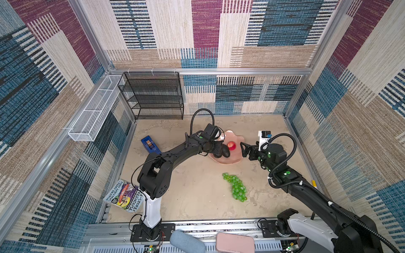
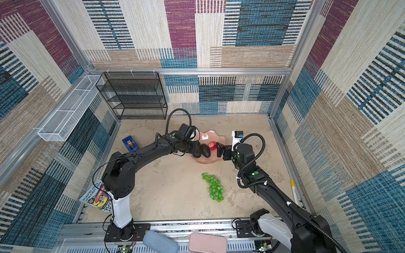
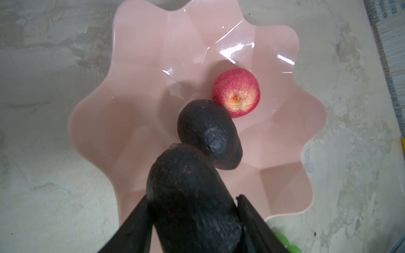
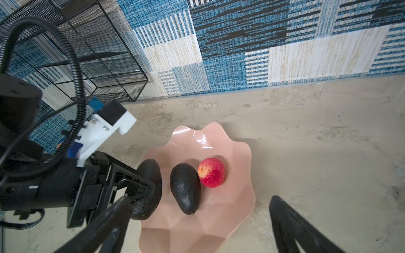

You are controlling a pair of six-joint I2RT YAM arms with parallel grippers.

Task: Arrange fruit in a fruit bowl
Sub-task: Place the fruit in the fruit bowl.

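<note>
Both top views: mottled beige tabletop [image 1: 197, 197], patchwork woven walls [image 1: 241, 94]. Both arms reach to a scalloped pale pink bowl [image 1: 237, 140], and a bright green grape bunch [image 1: 236, 188] lies clear of both jaws.
Left wrist: the left gripper [image 3: 192, 197] clamps a near-black pebbly avocado [image 3: 182, 170]. Beyond its jaws, a second avocado [image 3: 208, 133] and a small red apple [image 3: 236, 93] sit in the bowl.
Right wrist: the right gripper [image 4: 200, 198] gapes wide, empty.

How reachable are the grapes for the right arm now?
Probably yes. The right gripper is open and empty by the bowl; the grapes lie alone on the table nearer that arm's base, nothing between.
</note>
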